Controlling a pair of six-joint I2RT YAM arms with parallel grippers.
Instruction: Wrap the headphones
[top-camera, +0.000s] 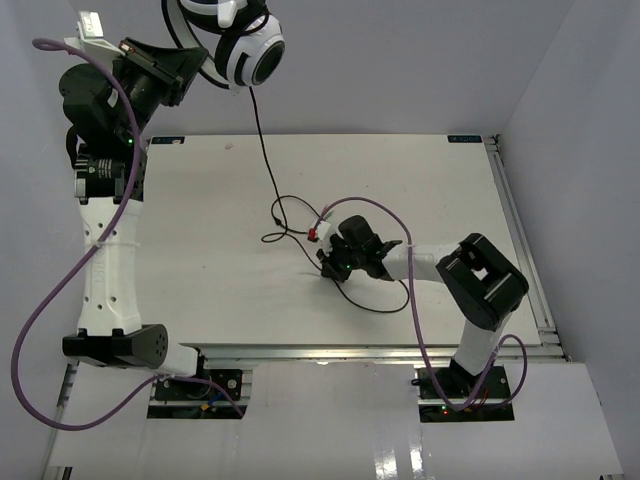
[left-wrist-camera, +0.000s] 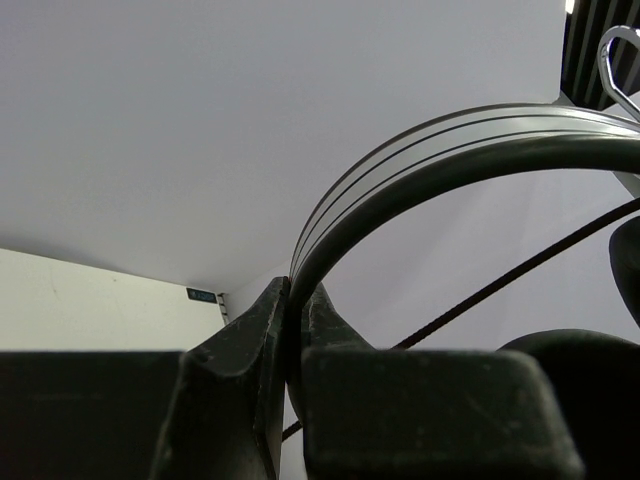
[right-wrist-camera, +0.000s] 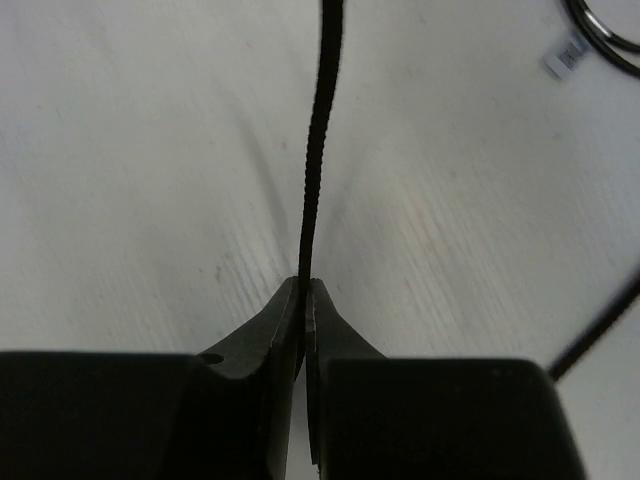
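The headphones (top-camera: 250, 45) hang high at the back left, white earcups with black pads. My left gripper (top-camera: 200, 68) is shut on their thin black headband (left-wrist-camera: 420, 165), which arcs up and right in the left wrist view. The long black cable (top-camera: 265, 150) drops from the earcup to the table and loops there. My right gripper (top-camera: 322, 262) is low at the table's middle, shut on the cable (right-wrist-camera: 315, 150), which runs straight away from the closed fingertips. The small red-and-white piece on the gripper is the plug of its purple cable.
Thick purple robot cables (top-camera: 60, 290) run along both arms. The white table (top-camera: 200, 250) has a metal rail along its right edge (top-camera: 520, 240). White walls stand behind and to the sides. A white label (right-wrist-camera: 566, 55) lies on the table near a cable loop.
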